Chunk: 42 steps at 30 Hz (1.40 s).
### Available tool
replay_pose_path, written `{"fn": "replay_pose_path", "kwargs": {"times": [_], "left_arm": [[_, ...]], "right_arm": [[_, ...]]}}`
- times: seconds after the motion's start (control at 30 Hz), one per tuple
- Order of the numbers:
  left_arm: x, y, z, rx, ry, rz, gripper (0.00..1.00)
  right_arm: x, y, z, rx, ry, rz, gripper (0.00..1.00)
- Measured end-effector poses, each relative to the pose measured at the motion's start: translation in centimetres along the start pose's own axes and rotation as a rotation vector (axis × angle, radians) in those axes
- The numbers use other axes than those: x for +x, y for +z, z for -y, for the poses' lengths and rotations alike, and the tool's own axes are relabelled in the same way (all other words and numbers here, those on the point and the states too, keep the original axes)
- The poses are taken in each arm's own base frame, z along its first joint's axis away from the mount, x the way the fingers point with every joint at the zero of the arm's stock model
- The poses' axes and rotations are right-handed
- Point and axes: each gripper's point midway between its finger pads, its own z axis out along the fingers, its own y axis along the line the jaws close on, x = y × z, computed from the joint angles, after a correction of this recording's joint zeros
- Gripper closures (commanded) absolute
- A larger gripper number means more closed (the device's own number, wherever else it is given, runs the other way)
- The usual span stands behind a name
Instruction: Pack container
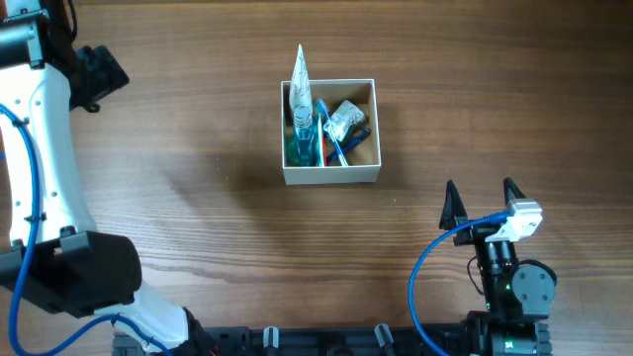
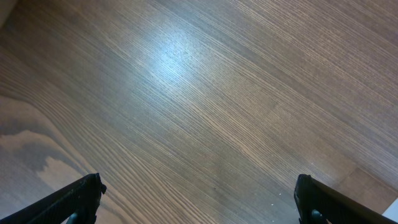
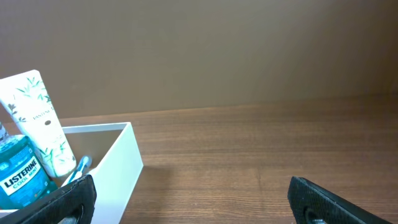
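Note:
The container (image 1: 331, 176), a small square white box with a tan inside, stands at the table's centre. It holds a white tube (image 1: 300, 74) standing upright, a blue mouthwash bottle (image 1: 302, 143), a blue toothbrush (image 1: 331, 138) and a crumpled white packet (image 1: 346, 119). My right gripper (image 1: 480, 188) is open and empty, to the front right of the box. In the right wrist view (image 3: 193, 186) it faces bare table, with the box, the tube (image 3: 40, 118) and the bottle (image 3: 22, 174) off to the left. My left gripper (image 1: 104, 71) is far left at the back. In the left wrist view (image 2: 199, 183) it is open over bare wood.
The wooden table (image 1: 198, 198) stretches all round the box. The left arm's white links (image 1: 45, 148) and blue cable run down the left edge. The right arm's base (image 1: 509, 287) sits at the front edge. A brown wall (image 3: 217, 50) stands behind the table.

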Motion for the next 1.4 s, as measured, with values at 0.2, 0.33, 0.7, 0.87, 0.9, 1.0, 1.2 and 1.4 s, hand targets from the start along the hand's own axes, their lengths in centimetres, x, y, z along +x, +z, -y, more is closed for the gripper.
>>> {"fn": "replay_pose_path", "kwargs": {"times": [0.2,0.33,0.7,0.87,0.9,1.0,1.2,1.4], "left_arm": [[0.00,0.00,0.00,0.000,0.000,0.000,0.00],[0.00,0.00,0.00,0.000,0.000,0.000,0.00],[0.00,0.00,0.00,0.000,0.000,0.000,0.00],[0.00,0.00,0.00,0.000,0.000,0.000,0.00],[0.00,0.00,0.00,0.000,0.000,0.000,0.00],[0.00,0.00,0.00,0.000,0.000,0.000,0.00],[0.00,0.00,0.00,0.000,0.000,0.000,0.00],[0.58,-0.01,-0.22,-0.009,0.006,-0.024,0.00]], "right_arm": [[-0.01,0.00,0.00,0.000,0.000,0.000,0.00],[-0.01,0.00,0.00,0.000,0.000,0.000,0.00],[0.00,0.00,0.00,0.000,0.000,0.000,0.00],[0.00,0.00,0.00,0.000,0.000,0.000,0.00],[0.00,0.00,-0.01,0.000,0.000,0.000,0.00],[0.00,0.00,-0.01,0.000,0.000,0.000,0.00],[0.00,0.00,0.00,0.000,0.000,0.000,0.00],[-0.01,0.00,0.00,0.000,0.000,0.000,0.00]]}}
